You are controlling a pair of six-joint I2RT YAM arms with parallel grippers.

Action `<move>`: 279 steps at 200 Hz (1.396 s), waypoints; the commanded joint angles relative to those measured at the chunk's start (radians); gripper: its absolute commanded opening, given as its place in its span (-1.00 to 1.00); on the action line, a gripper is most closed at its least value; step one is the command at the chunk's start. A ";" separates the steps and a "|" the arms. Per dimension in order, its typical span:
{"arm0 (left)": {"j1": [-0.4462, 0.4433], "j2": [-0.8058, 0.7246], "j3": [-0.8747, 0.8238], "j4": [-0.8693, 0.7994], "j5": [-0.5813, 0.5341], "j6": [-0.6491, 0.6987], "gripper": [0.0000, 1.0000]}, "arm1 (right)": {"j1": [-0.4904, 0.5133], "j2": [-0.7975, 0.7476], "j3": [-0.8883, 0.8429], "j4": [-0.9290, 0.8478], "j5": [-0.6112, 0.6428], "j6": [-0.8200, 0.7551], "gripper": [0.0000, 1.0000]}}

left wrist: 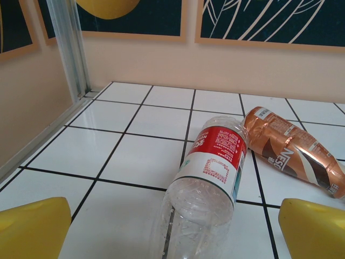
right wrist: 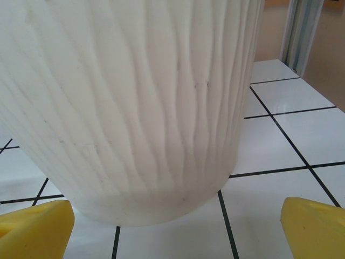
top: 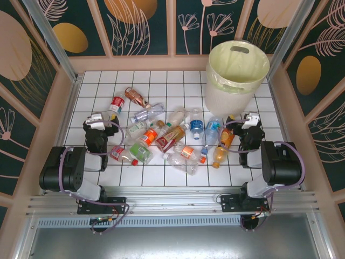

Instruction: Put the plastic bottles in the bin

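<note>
- White tiles with dark grout covered the desk (top: 135, 175), and the plastic bottles (top: 172, 137) lay scattered on their sides across its middle, all outside the bin (top: 226, 97).
- The left end effector (top: 102, 120) sat low at the left side of the desk, its jaws spread wide and gripping nothing. In the left wrist view its yellow fingers (left wrist: 32, 229) stood at the two lower corners, well apart.
- A clear bottle with a red label (left wrist: 213, 167) lay on the tiles just ahead of that end effector, its base nearest the camera and lying between the fingers without touching either.
- A copper-coloured bottle (left wrist: 291, 151) lay just to the right of the red-labelled one and beyond it, close beside it; whether the two touched could not be told.
- In the top view, the main heap held clear bottles with a green label (top: 141, 154) and a blue label (top: 195, 125), several overlapping.
- One orange bottle (top: 226, 137) lay at the right edge of the heap, near the right arm.
- The bin stood upright at the far right of the desk, pale cream, with a translucent liner folded over its rim.
- The right end effector (top: 249, 118) sat just in front of the bin's base, jaws wide open and empty. Its wrist view showed the ribbed bin wall (right wrist: 135, 108) close ahead.
</note>
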 commanded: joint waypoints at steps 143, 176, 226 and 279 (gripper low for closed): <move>0.006 -0.001 0.012 0.012 0.003 0.009 0.97 | -0.005 0.006 0.010 0.017 -0.012 0.012 0.98; 0.006 -0.001 0.014 0.011 0.004 0.008 0.97 | -0.005 0.006 0.010 0.016 -0.011 0.012 0.98; 0.005 -0.030 0.014 -0.013 0.016 0.017 0.97 | -0.002 -0.001 0.003 0.025 0.010 0.015 0.98; 0.003 -0.220 0.056 -0.239 -0.018 -0.002 0.97 | 0.028 -0.194 0.010 -0.166 0.098 0.008 0.98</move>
